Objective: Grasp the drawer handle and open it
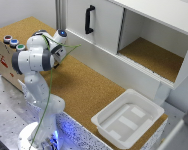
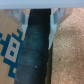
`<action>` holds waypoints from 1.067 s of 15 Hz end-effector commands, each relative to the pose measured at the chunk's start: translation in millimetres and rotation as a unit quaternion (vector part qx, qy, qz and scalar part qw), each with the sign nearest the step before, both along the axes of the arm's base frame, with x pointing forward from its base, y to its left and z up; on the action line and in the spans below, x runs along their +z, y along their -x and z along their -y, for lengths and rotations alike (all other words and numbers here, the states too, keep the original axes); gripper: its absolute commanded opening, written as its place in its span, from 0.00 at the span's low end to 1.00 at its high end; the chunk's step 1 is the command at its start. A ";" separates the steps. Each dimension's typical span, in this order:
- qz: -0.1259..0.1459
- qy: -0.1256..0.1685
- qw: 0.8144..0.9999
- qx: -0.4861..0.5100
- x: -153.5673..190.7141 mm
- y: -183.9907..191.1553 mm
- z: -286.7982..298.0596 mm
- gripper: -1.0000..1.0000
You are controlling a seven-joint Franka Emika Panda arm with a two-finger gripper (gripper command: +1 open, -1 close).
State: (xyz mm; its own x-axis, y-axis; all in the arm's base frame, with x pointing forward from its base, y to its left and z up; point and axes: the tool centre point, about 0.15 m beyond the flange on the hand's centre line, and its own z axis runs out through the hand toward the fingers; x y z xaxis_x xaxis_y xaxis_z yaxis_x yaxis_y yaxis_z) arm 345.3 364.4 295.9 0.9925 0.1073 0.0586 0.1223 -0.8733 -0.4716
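Note:
The black drawer handle (image 1: 89,19) stands upright on the white cabinet front (image 1: 101,22) at the back of the exterior view. My gripper (image 1: 59,49) hangs low over the cork counter (image 1: 84,85), well to the exterior view's left of the handle and apart from it. In the exterior view its fingers are mostly hidden by the arm. In the wrist view the gripper (image 2: 38,22) is open, with pale fingers (image 2: 22,17) set apart. A dark band (image 2: 35,55) runs below and between them. The handle is out of the wrist view.
A white tray (image 1: 128,117) sits at the counter's near right end. An open cabinet compartment (image 1: 154,52) with a cork floor lies right of the handle. A cardboard box (image 1: 6,60) with coloured buttons (image 1: 13,41) stands at the exterior view's left; its blue-printed side (image 2: 10,47) shows in the wrist view.

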 end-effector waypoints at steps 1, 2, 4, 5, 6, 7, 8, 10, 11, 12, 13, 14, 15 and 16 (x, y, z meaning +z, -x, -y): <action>-0.004 -0.021 1.000 0.002 -9.2 8.8 9.1 0.00; -0.006 -0.020 1.000 -0.002 -12.1 11.7 12.7 0.00; -0.007 -0.021 1.000 -0.005 -16.3 15.4 18.5 0.00; -0.006 -0.022 1.000 -0.009 -17.5 16.7 22.4 0.00; -0.008 -0.021 1.000 -0.013 -20.0 18.3 28.6 0.00; -0.009 -0.020 1.000 -0.016 -21.3 20.6 35.1 0.00; -0.010 -0.019 1.000 -0.020 -22.8 22.4 43.3 0.00; -0.014 -0.013 1.000 -0.025 -25.9 25.9 62.4 0.00; -0.015 -0.011 0.999 -0.026 -26.7 26.9 69.9 0.00; -0.015 -0.009 1.000 -0.025 -27.4 27.4 76.8 0.00; -0.016 -0.008 1.000 -0.025 -29.3 27.6 86.5 0.00; -0.018 -0.007 0.999 -0.025 -31.5 27.3 95.6 0.00; -0.019 -0.006 1.000 -0.025 -33.1 26.8 104.5 0.00; -0.020 -0.003 0.999 -0.027 -35.3 26.3 115.9 0.00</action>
